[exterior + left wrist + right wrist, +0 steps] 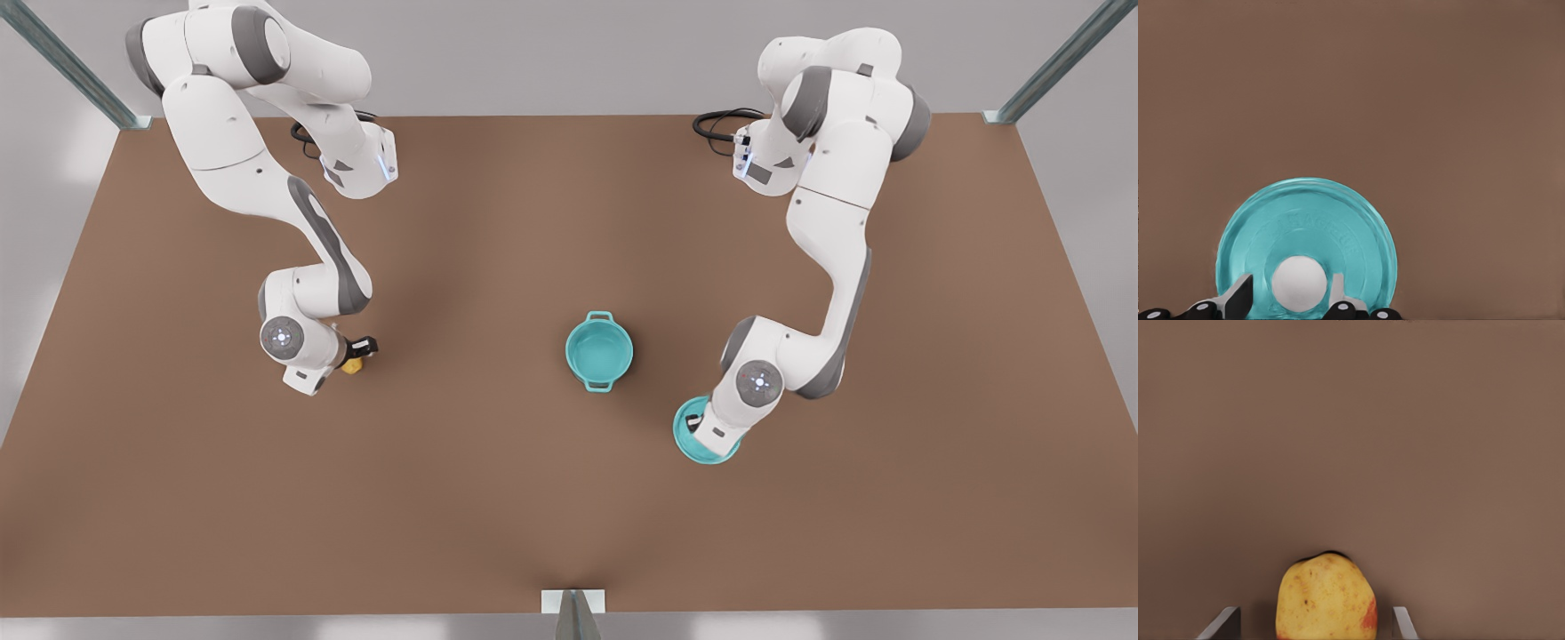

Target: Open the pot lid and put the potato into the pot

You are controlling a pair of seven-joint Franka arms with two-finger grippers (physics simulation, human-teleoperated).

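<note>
Potato sits on the table, well off to the pot's side, toward the front view's left. The right gripper is down around it, fingers spread with the potato between them and a visible gap on each side, so it's straddling it, not squeezing it. In the front view you just see a bit of yellow poking out under that gripper.

The pot is uncovered near the middle of the table, teal inside showing, one loop handle pointing away from the camera and one toward it.

The lid lies on the table below and to the front view's right of the pot, close but apart from it. The left gripper is right over it, fingers either side of the white knob with slim gaps, so it looks parted rather than clamped, though that's hard to call from this angle. From the front, the wrist covers most of the lid, leaving just a teal crescent showing.
</note>
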